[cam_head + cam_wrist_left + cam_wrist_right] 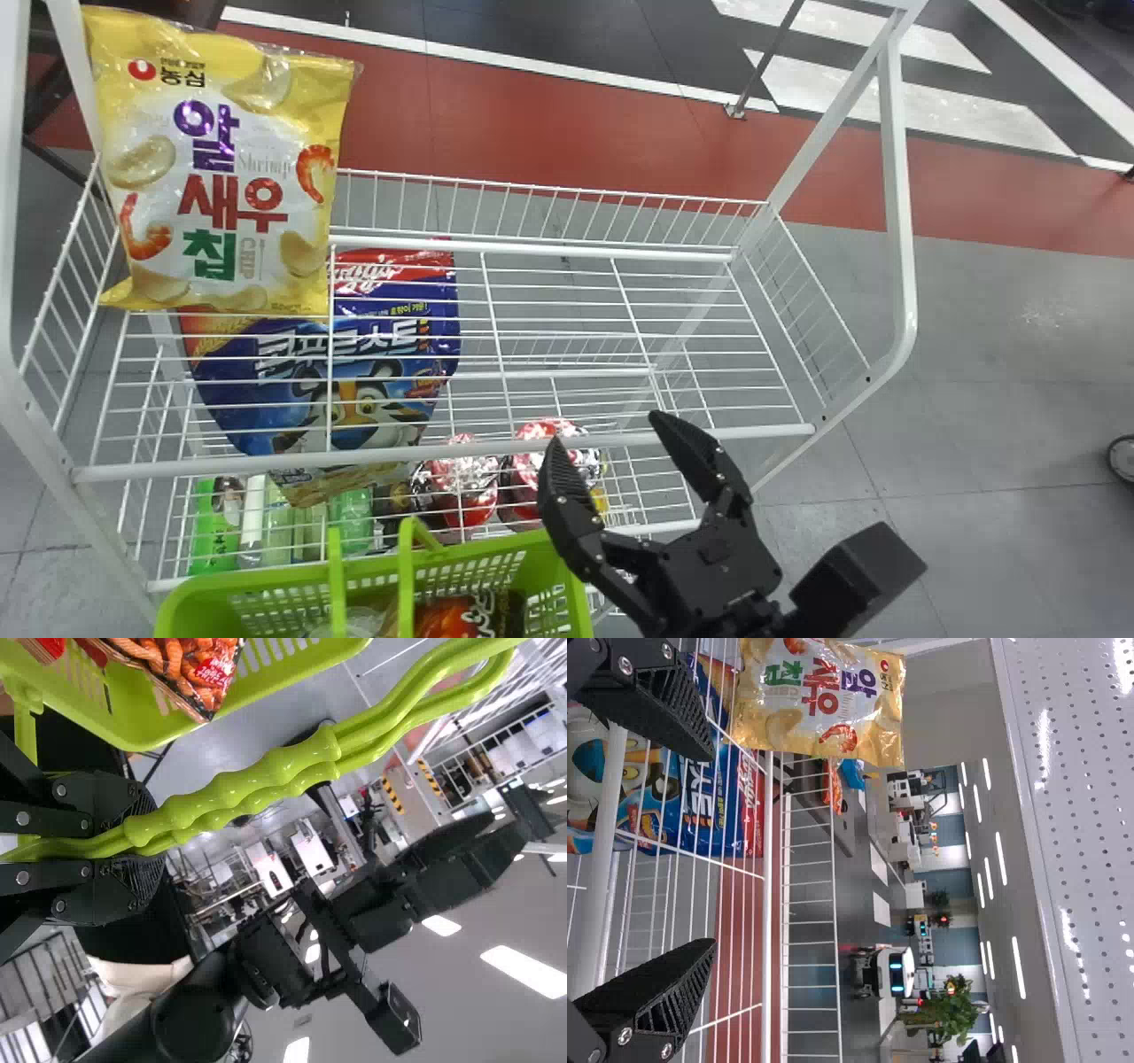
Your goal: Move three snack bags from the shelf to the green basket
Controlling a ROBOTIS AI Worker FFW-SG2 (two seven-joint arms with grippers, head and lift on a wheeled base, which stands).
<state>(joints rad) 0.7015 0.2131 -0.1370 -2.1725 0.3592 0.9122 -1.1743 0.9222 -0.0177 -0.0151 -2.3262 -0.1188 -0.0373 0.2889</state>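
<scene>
My right gripper (pixel 611 443) is open in the head view, over the front edge of the wire shelf, right of the bags; the right wrist view shows that gripper (pixel 700 850) with nothing between its fingers. A yellow shrimp snack bag (pixel 221 177) stands upright at the shelf's left end, also seen as a yellow bag (pixel 819 700) in the right wrist view. The green basket (pixel 292 580) is below the shelf front, with an orange-red snack bag (pixel 461 616) inside. In the left wrist view my left gripper (pixel 133 846) is shut on the basket's handles (pixel 257 784).
The white wire shelf (pixel 549 442) has side posts and a raised rim. On the level below are a blue cereal bag (pixel 354 381), red-topped packs (pixel 461 483) and green items (pixel 215 523). In the right wrist view a perforated white panel (pixel 1081 815) stands near.
</scene>
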